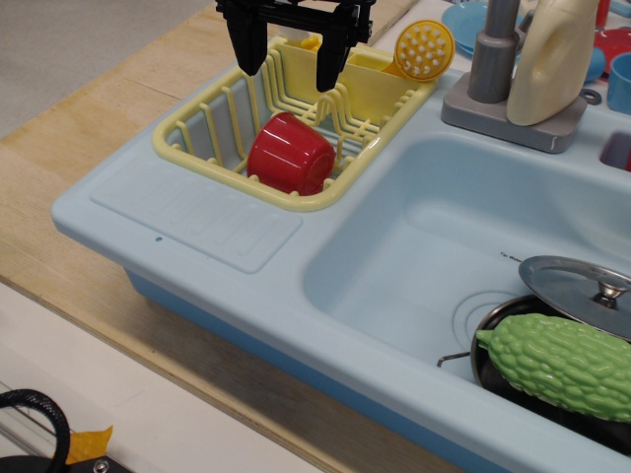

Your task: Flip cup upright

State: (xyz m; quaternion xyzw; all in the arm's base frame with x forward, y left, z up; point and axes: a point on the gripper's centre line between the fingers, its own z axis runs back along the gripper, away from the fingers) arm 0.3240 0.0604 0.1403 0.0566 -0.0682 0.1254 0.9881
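The red cup point(288, 154) lies tipped in the yellow dish rack point(197, 133), its wider rim facing left and its base facing right and toward me. My black gripper point(289, 61) hangs above the rack, just behind and over the cup. Its two fingers are spread apart and hold nothing. The cup is not touched.
The rack sits on the left drainboard of a light blue toy sink point(197, 212). A yellow scrubber point(425, 48) leans at the rack's back right. A grey faucet base point(498, 94) with a cream bottle point(555, 59) stands behind the basin. A pot with lid point(582, 286) and green bumpy vegetable point(562, 363) fill the basin's right.
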